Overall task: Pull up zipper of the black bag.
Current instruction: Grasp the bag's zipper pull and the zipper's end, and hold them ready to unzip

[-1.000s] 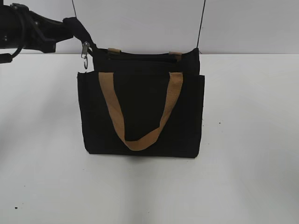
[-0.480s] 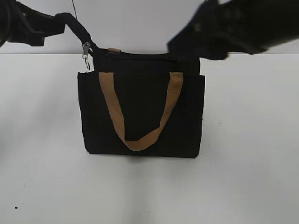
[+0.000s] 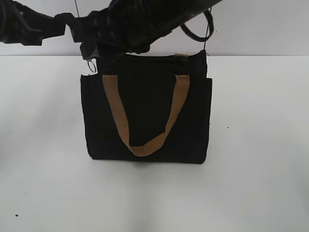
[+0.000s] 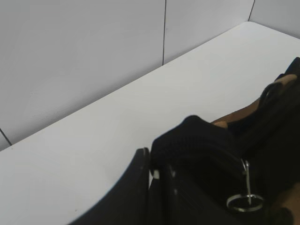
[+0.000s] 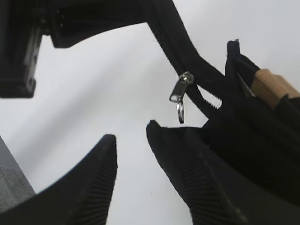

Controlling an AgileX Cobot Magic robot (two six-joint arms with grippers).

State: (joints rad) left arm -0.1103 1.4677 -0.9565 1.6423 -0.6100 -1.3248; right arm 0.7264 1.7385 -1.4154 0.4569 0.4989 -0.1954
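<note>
The black bag (image 3: 193, 121) stands upright on the white table, its tan strap (image 3: 116, 111) hanging down the front. My left gripper (image 3: 65, 24) is shut on the zipper's black tail end (image 4: 197, 140), held taut up and left of the bag's top left corner. The silvery zipper pull (image 5: 180, 89) with its ring hangs from that tape; it also shows in the left wrist view (image 4: 244, 194). My right gripper (image 5: 131, 133) is open and empty, its fingertips just below the pull and apart from it. In the exterior view it (image 3: 91, 48) reaches across the bag's top to the left corner.
The white table (image 3: 251, 183) spreads around the bag. A white panelled wall (image 4: 93, 56) stands behind. The right arm (image 3: 154, 14) spans above the bag's top edge. A rear tan strap end (image 3: 182, 56) shows at the top right.
My right arm has swept in from the upper right across the bag's top to the left corner by the pull. The left gripper keeps its hold on the zipper tail.
</note>
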